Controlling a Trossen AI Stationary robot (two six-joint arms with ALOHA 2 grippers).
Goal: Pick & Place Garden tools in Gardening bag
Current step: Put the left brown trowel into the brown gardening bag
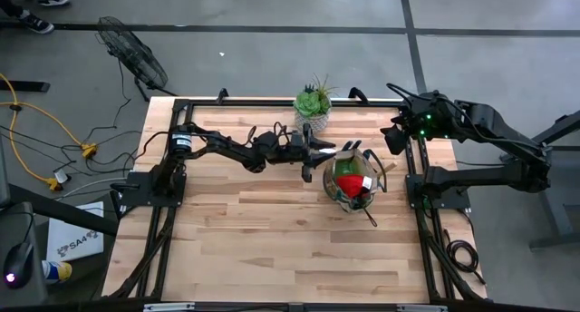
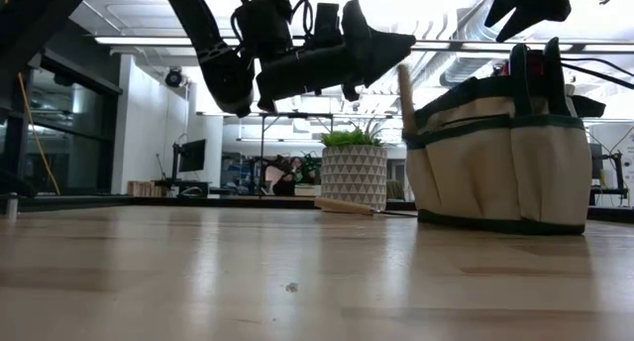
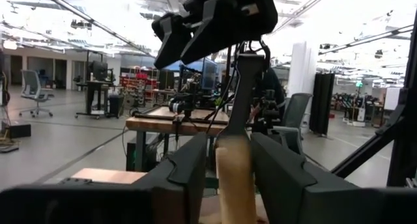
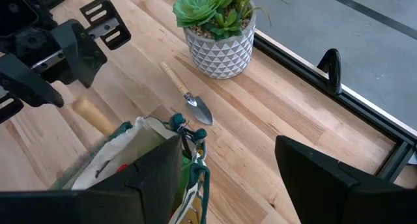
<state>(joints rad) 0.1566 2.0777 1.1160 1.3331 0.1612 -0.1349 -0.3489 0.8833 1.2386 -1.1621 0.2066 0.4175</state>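
The khaki gardening bag [image 1: 353,178] with green trim stands upright on the table right of centre; it also shows in the low view [image 2: 495,153]. A red cone [image 1: 349,180] and green pieces show inside it. My left gripper [image 1: 328,154] is level at the bag's left rim, opening around a wooden-handled tool [image 2: 404,98] whose metal end is hidden in the bag. My right gripper [image 1: 396,135] hangs open and empty above the far right, over the bag in its own view [image 4: 228,146]. A small wooden-handled trowel [image 4: 189,97] lies flat on the table beside the plant pot. My left gripper has the tool's wooden handle near its upper end [image 3: 233,168] between its two parted fingers. The fingers come level from the table's left and lie across the handle. The tool stands nearly upright, its handle [image 4: 94,116] going down into the bag's left side.
A green succulent in a white patterned pot [image 1: 313,103] stands just beyond the bag at the far edge. Black frame rails [image 1: 419,199] border the table. Bare wood [image 1: 272,248] fills the near half.
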